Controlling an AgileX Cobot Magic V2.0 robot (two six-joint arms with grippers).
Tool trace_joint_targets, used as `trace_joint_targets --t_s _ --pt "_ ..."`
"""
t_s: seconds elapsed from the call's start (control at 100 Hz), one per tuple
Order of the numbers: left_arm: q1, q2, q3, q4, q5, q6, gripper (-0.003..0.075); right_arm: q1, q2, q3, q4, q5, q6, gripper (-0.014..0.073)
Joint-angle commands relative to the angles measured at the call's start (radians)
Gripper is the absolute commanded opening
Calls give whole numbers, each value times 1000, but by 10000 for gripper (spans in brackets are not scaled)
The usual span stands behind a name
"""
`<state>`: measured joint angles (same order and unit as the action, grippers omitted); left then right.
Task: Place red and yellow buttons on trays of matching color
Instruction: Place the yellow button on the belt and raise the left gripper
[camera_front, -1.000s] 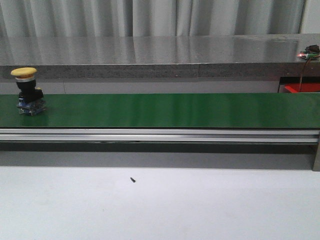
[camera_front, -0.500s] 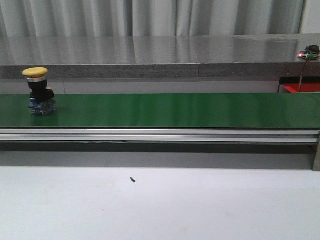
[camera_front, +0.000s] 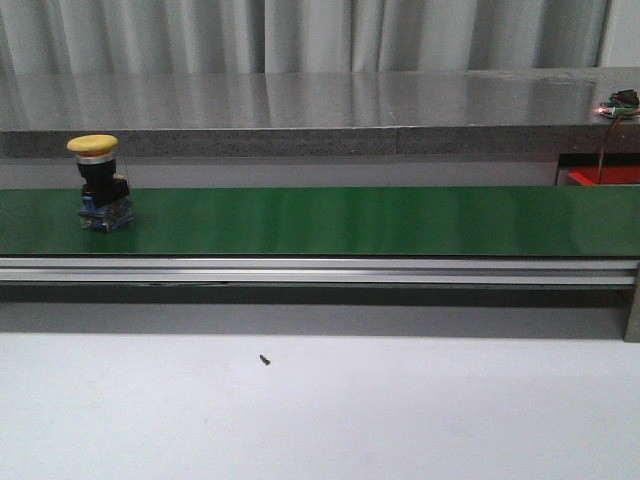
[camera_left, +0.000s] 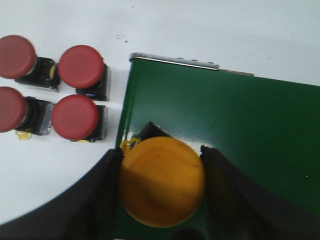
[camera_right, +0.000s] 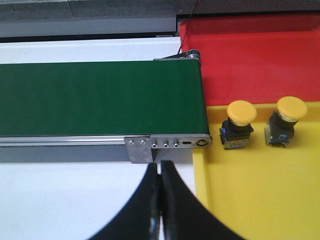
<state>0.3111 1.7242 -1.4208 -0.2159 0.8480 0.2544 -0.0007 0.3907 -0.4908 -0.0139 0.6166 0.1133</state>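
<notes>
A yellow button (camera_front: 97, 175) stands upright on the green belt (camera_front: 350, 220) at its left part. My left gripper (camera_left: 162, 185) is out of the front view. It is shut on a second yellow button (camera_left: 162, 182) above the belt's left end (camera_left: 150, 75). Several red buttons (camera_left: 81, 66) stand on the white table beside that end. My right gripper (camera_right: 160, 170) is shut and empty over the white table by the belt's right end. The yellow tray (camera_right: 260, 200) holds two yellow buttons (camera_right: 240, 122). The red tray (camera_right: 250, 65) lies beyond it.
The belt's aluminium rail (camera_front: 320, 268) runs along its near side. A grey stone counter (camera_front: 300, 110) stands behind the belt. A small dark screw (camera_front: 265, 359) lies on the white table in front. The red tray's edge (camera_front: 605, 176) shows at far right.
The yellow button on the belt has travelled to the right along the belt. Nothing else in the front view has moved.
</notes>
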Motion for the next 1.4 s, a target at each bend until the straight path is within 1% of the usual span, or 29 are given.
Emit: trace_joint_targets --t_s 0.0,0.21,0.28,0.35,0.4,0.45,0.52,0.57,0.69,0.75,0.84,0.89,0.96,1.03,1.08,1.1,1.15,1.18,1.39 --pt "-18 -32 -34 -20 -19 -2 222 1 4 -26 -14 -76 -8 -67" --pt "-27 18 -34 -34 8 -2 222 1 4 -26 -14 -76 -8 -67" --pt "-27 19 -34 -38 6 -2 235 1 4 -26 -14 -76 -8 -67" --pt "-27 19 -36 -43 2 0 294 1 4 -26 -14 -76 -8 -67" --pt "-27 19 -39 -51 3 0 366 1 4 -26 -14 -76 -8 -67" --pt "-27 19 -43 -61 3 0 456 1 4 -26 -14 -76 -8 -67" --pt "-27 15 -52 -82 7 0 533 1 4 -26 -14 -76 -8 -67" --pt "-27 7 -58 -111 9 22 547 1 4 -26 -14 -76 -8 -67" --pt "-27 -30 -59 -202 14 56 547 1 4 -26 -14 -76 -8 -67" --pt "-27 -52 -59 -210 24 62 543 1 4 -26 -14 -76 -8 -67" --pt "-27 -84 -59 -183 37 64 502 1 4 -26 -14 -76 -8 -67" --pt "-27 -104 -59 -183 48 64 460 1 4 -26 -14 -76 -8 -67" --pt "-27 -136 -57 -183 56 68 375 1 4 -26 -14 -76 -8 -67" --pt "-27 -170 -49 -183 61 68 260 1 4 -26 -14 -76 -8 -67" --pt "-30 -197 -44 -183 68 71 152 1 4 -26 -14 -76 -8 -67" --pt "-35 -203 -44 -183 73 73 125 1 4 -26 -14 -76 -8 -67" --pt "-42 -226 -38 -181 77 84 19 1 4 -26 -14 -76 -8 -67" --pt "-50 -238 -30 -181 77 95 -20 1 4 -26 -14 -76 -8 -67" --pt "-107 -333 53 -178 62 102 -20 1 4 -26 -14 -76 -8 -67"
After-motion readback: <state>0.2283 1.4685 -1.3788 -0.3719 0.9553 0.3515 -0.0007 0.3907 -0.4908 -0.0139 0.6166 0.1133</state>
